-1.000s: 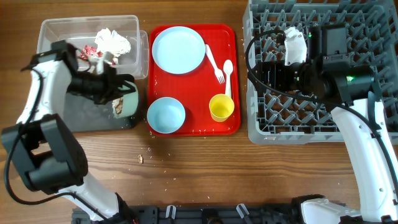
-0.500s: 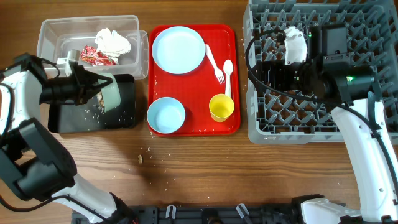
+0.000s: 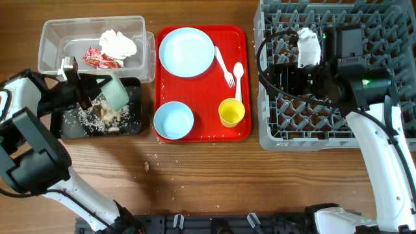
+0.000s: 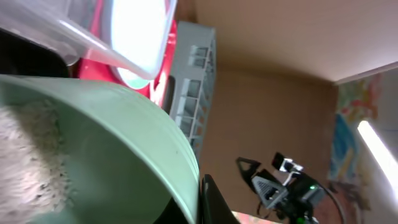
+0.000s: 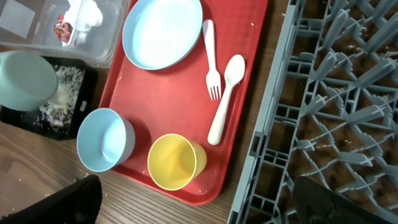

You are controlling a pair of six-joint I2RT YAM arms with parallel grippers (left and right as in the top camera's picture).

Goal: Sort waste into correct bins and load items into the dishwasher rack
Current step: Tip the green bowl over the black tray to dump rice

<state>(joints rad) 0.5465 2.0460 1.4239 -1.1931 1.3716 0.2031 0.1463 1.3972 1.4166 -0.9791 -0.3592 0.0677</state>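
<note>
- Grips pale green bowl in shut left gripper, tipping it over black tray to dump rice scraps
- Holds right gripper parted, empty, over dishwasher rack

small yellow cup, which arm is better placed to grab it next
Right, probably. The right gripper hangs open over the large grey plastic dishwasher rack, beside the flat red tray holding the small yellow cup. The left gripper is occupied, clamping the pale green bowl tipped over the shallow black tray.
</note>
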